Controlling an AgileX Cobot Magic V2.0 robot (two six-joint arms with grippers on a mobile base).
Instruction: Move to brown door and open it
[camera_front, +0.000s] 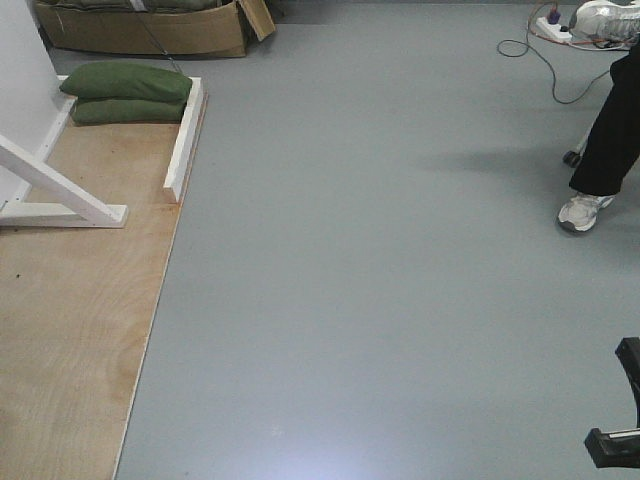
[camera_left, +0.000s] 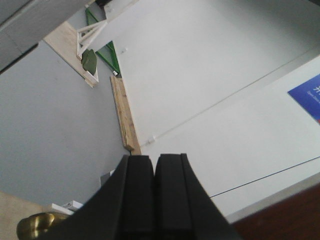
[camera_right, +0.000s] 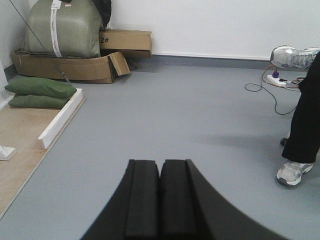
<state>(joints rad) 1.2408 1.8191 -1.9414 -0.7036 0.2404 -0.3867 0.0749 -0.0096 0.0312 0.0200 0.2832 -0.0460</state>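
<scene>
On my left wrist feed, the left claw (camera_left: 154, 197) is pressed together, pad against pad, with nothing between them. Past its right side, a sliver of the brown door (camera_left: 287, 220) fills the bottom right corner, glossy and reddish, with a pale grey edge along its top. That is the only place I can see the door; the front camera and the right wrist camera do not catch it. A brass-coloured knob (camera_left: 34, 226) shows at the bottom left, just beside the claw. I cannot tell what it is fixed to. Beyond the claw is a white wall (camera_left: 200, 65) with a blue sign (camera_left: 307, 95) at the right edge.

The right claw (camera_right: 160, 200) is also closed flat and holds nothing. It points out over the grey floor (camera_right: 180, 115).

On the front camera, the plywood floorboard (camera_front: 75, 300) lies along the left, with the white frame braces (camera_front: 60, 190) standing on it. Two green sandbags (camera_front: 125, 95) are stacked at its far end, near a cardboard box (camera_front: 150, 30). A person (camera_front: 610, 130) in black trousers and a white shoe sits at the right, near a power strip (camera_front: 555, 28) and its cable.
</scene>
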